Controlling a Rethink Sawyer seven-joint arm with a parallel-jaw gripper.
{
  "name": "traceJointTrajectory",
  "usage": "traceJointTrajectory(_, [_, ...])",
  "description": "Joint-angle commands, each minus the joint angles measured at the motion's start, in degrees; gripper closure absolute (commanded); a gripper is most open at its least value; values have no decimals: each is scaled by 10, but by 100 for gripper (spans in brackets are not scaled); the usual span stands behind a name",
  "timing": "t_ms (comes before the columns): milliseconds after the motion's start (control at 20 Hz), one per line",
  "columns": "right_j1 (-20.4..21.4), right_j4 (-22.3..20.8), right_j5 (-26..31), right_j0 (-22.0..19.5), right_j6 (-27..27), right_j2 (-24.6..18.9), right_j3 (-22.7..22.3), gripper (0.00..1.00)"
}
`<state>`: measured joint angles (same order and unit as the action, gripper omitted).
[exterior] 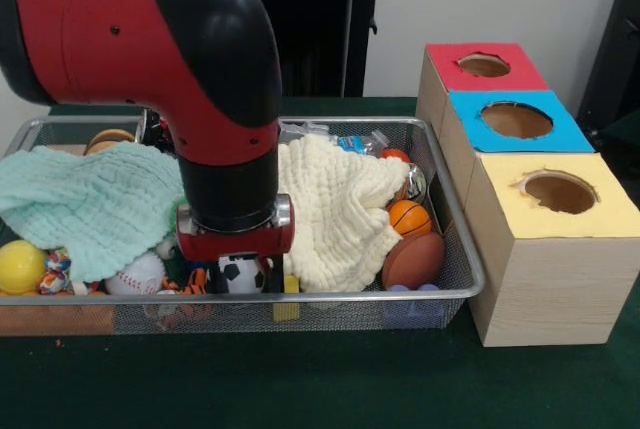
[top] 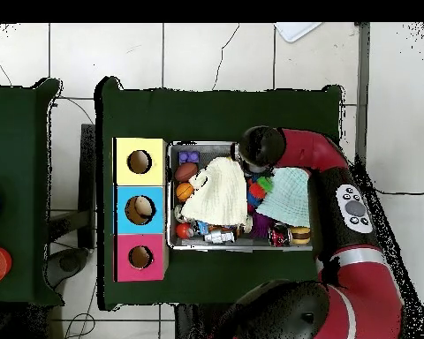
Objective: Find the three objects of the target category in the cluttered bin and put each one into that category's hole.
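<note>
The claw (exterior: 243,271) is lowered into the front part of the wire mesh bin (exterior: 462,249), directly over a small soccer ball (exterior: 241,274). Its fingers are hidden behind the arm's wrist and the clutter, so it cannot be told whether they stand apart or together, or whether they touch the ball.

Just beside the soccer ball lies a baseball (exterior: 137,274), partly under a mint green cloth (exterior: 95,204) that covers the bin's one end. A yellow ball (exterior: 20,266) sits at that end's front corner. On the claw's other side a cream cloth (exterior: 335,209) is heaped over the middle of the bin. Beyond it lie a small basketball (exterior: 409,217) and, in front of that, a brown football (exterior: 413,260), both uncovered near the bin's end.

Next to that end stand three wooden boxes in a row, each with a round hole: yellow-topped box (exterior: 560,194), blue-topped box (exterior: 516,120), red-topped box (exterior: 484,65). The overhead view shows something lying in the blue hole; the others look dark.
</note>
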<state>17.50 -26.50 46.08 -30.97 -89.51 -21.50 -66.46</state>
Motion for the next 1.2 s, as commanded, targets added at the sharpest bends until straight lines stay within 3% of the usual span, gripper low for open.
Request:
traceJointTrajectory(50, [-25, -73, -36, 6, 74, 20, 14, 0])
traceJointTrajectory(450, [26, -70, 19, 19, 54, 23, -19, 0])
traceJointTrajectory(800, [99, -51, 94, 17, 93, 23, -37, 0])
traceJointTrajectory(1000, [64, -66, 62, 8, 92, 15, -19, 0])
traceJointTrajectory(1200, [-37, -82, -37, -13, 67, 2, 0, 0])
